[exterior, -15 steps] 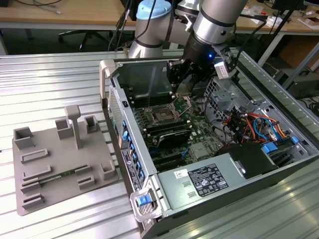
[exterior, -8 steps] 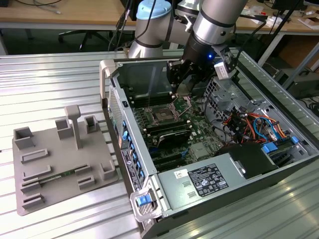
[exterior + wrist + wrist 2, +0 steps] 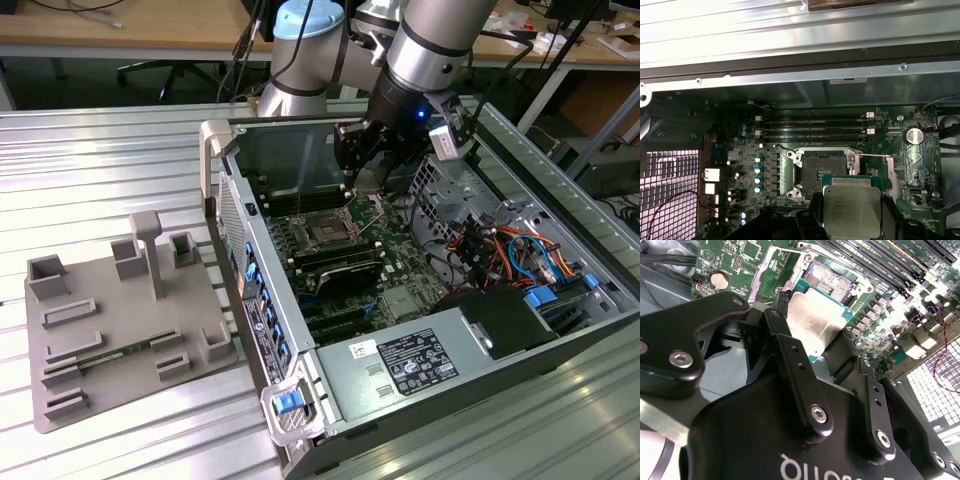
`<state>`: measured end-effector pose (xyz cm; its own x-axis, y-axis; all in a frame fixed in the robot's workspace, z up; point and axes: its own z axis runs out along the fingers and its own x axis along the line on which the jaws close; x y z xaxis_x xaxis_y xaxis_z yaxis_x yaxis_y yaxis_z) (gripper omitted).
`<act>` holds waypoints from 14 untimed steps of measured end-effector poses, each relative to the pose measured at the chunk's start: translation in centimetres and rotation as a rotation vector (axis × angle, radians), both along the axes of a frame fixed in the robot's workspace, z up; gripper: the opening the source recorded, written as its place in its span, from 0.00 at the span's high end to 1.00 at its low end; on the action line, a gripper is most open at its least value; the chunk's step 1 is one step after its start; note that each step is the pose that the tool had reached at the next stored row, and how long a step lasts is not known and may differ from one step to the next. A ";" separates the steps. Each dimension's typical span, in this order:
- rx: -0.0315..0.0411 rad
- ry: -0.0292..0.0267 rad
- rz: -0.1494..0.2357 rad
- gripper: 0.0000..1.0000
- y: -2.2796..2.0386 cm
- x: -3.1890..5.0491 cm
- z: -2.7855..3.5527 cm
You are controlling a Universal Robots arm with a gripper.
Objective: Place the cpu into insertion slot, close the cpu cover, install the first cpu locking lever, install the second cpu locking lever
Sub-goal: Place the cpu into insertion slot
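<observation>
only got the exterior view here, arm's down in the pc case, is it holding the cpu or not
Observer: Yes. In both wrist views the gripper is shut on the cpu, silver top showing.
Operator: seated in the socket yet
Observer: No. In the first wrist view the insertion slot lies bare, pin field showing, the cpu apart from it.
Operator: cover in the way
Observer: No. In the second wrist view the cpu cover stands open beside the slot.
</observation>
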<state>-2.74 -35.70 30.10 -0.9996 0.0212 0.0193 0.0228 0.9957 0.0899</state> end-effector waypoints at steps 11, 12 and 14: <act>-0.0032 0.0000 0.000 0.45 0.00 0.00 -0.30; -0.0038 0.0000 0.000 0.45 0.00 0.00 -0.34; -0.0043 0.0000 0.000 0.45 0.00 0.00 -0.37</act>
<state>-2.74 -35.70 29.73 -0.9996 0.0213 0.0192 0.0229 0.9961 0.0857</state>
